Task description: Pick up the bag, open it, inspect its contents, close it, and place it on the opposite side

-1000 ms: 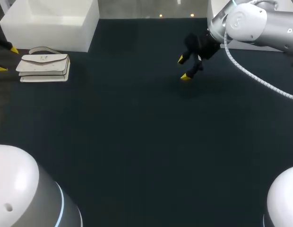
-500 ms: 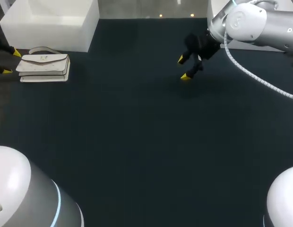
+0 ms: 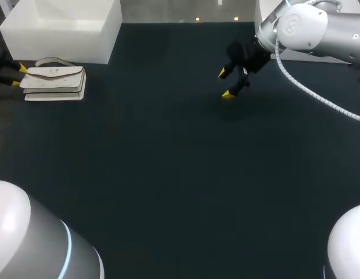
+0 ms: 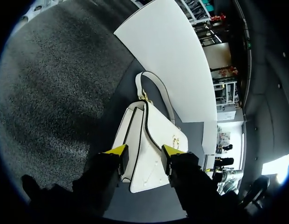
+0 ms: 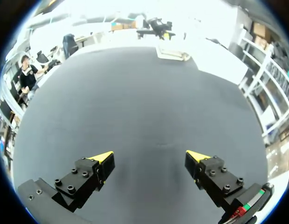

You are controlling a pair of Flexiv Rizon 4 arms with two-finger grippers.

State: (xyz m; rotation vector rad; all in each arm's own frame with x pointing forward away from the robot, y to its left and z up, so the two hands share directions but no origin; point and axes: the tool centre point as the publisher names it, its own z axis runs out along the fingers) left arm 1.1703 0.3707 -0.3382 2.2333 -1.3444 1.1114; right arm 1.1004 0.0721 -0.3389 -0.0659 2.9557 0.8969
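A white handbag (image 3: 55, 81) with a curved strap lies flat at the far left of the dark table, just in front of a white box. In the left wrist view its near end (image 4: 149, 140) fills the gap between my left gripper's (image 4: 143, 150) yellow tips, which press on it from both sides. From above, the left gripper (image 3: 17, 75) sits at the bag's left end. My right gripper (image 3: 224, 83) hangs open above the far middle of the table, well away from the bag, with nothing between its fingers (image 5: 149, 156). The bag shows small and far ahead of it (image 5: 172, 52).
A large white box (image 3: 61, 26) stands at the back left, right behind the bag, and appears beyond the bag's strap in the left wrist view (image 4: 172, 60). The table's left edge runs close beside the bag. Dark tabletop (image 3: 180, 174) stretches across the middle and right.
My left gripper's fingers have drawn together onto the bag's left end. The bag and the right arm have stayed where they were.
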